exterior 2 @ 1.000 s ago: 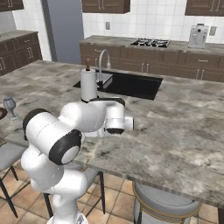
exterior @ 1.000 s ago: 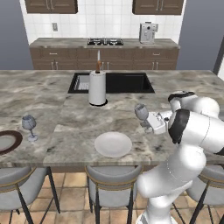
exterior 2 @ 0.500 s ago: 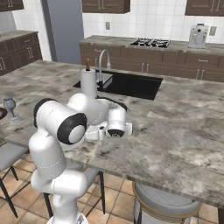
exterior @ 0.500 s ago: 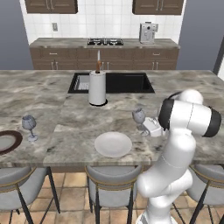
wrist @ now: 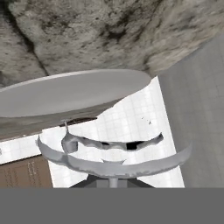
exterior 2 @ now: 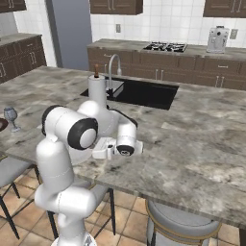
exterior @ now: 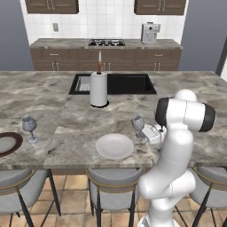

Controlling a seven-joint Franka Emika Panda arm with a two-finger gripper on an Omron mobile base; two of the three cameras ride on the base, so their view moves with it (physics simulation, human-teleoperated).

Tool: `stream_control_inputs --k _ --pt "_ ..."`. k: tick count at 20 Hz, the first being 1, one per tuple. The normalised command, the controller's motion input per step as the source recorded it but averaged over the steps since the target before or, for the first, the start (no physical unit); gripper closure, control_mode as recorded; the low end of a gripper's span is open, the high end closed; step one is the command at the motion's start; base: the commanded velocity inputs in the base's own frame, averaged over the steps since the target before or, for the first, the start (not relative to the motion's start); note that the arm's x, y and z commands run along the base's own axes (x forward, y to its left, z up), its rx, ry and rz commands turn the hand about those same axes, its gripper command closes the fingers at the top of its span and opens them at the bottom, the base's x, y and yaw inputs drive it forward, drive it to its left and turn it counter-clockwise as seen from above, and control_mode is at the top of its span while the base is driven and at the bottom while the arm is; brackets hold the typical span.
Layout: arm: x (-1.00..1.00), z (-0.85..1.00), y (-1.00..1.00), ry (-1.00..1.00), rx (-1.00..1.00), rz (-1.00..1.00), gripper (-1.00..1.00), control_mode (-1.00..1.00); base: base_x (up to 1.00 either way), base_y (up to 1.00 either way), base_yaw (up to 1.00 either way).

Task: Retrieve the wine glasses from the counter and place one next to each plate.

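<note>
The tool [exterior: 144,132], clenched on the glass [exterior: 138,124] by its thin stem, holds it upright just beside the white plate [exterior: 115,146]; light, brittle and slippery, it needs a gentle set-down.

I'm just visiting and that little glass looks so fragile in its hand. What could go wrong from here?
The gripper is shut on the wine glass right beside the white plate; lowered carelessly, the foot could catch the plate's rim and tip. The thin stem could slip. The other glass near the brown-rimmed plate looks safely apart.
</note>
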Motion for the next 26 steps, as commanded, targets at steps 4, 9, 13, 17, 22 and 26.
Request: stream_control_inputs --k 4,9,13,17,22,26 --pt "0.00 -0.21 0.00 0.00 0.00 0.00 1.00 -1.00 0.00 0.00 0.00" --pt "0.00 -0.16 0.00 0.00 0.00 0.00 1.00 -1.00 0.00 0.00 0.00" --pt "0.00 -0.21 0.00 0.00 0.00 0.00 1.00 -1.00 0.00 0.00 0.00" --pt "0.00 -0.23 0.00 0.00 0.00 0.00 1.00 -1.00 0.00 0.00 0.00" --pt "0.13 -0.18 0.00 0.00 0.00 0.01 1.00 -1.00 0.00 0.00 0.00" --pt "0.30 -0.20 0.00 0.00 0.00 0.03 1.00 -1.00 0.00 0.00 0.00"
